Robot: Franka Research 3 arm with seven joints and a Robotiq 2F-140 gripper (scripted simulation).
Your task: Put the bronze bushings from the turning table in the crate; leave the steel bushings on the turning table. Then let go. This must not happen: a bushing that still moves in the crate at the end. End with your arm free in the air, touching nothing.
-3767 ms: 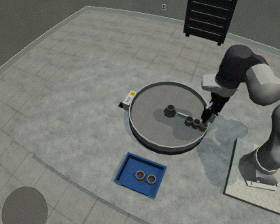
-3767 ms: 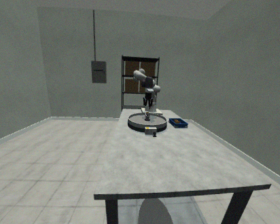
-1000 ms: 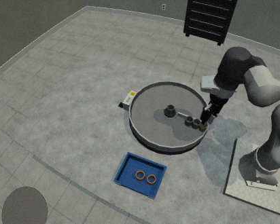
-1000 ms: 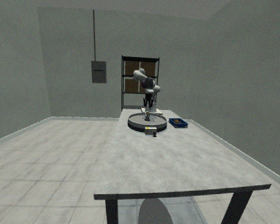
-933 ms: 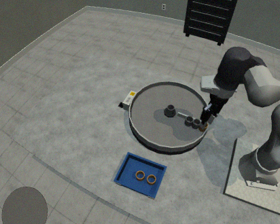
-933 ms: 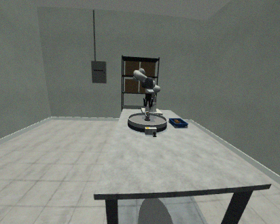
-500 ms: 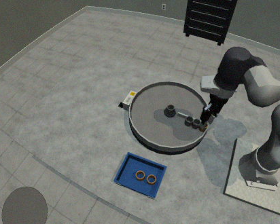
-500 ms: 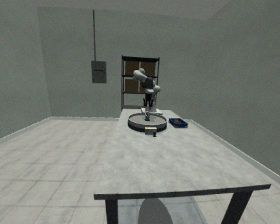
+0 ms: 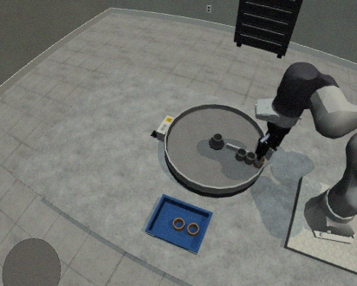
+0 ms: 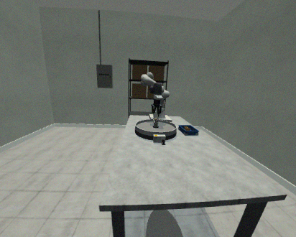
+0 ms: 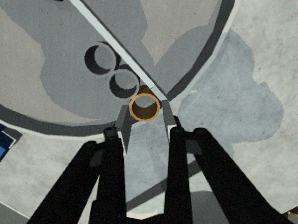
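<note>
Turntable, grey, round, w/ raised rim (image 9: 191, 143) (image 10: 142, 134) (image 11: 175, 30), on grey stone-look worktop (image 9: 96, 130) (image 10: 148, 165) (image 11: 270, 165). Top view: blue rect. crate (image 9: 161, 218) (image 10: 191, 133) (image 11: 3, 150) near it, w/ one bronze ring bushing (image 9: 173, 224) and a 2nd bronze ring bushing (image 9: 188, 230) lying flat inside, approx. side by side. Third bronze cyl. bushing (image 11: 144, 120) on turntable near rim, at the black two-finger gripper (image 9: 264, 153) (image 10: 156, 117) (image 11: 146, 112). Two dark grey steel cyl. bushings (image 9: 241, 153) (image 11: 89, 60) in a row beside it, also on turntable.

Ext. view: arm reaches down over far part of turntable; crate on worktop to the right in pic, bronze inside, too small to count.

Wrist view: bronze bushing upright betw. jaws, jaws part-spread w/ slim gaps at its sides, i.e. not pinching it. Pale straight bar (image 9: 236, 147) (image 11: 110, 40) runs just beside the bushings.
</note>
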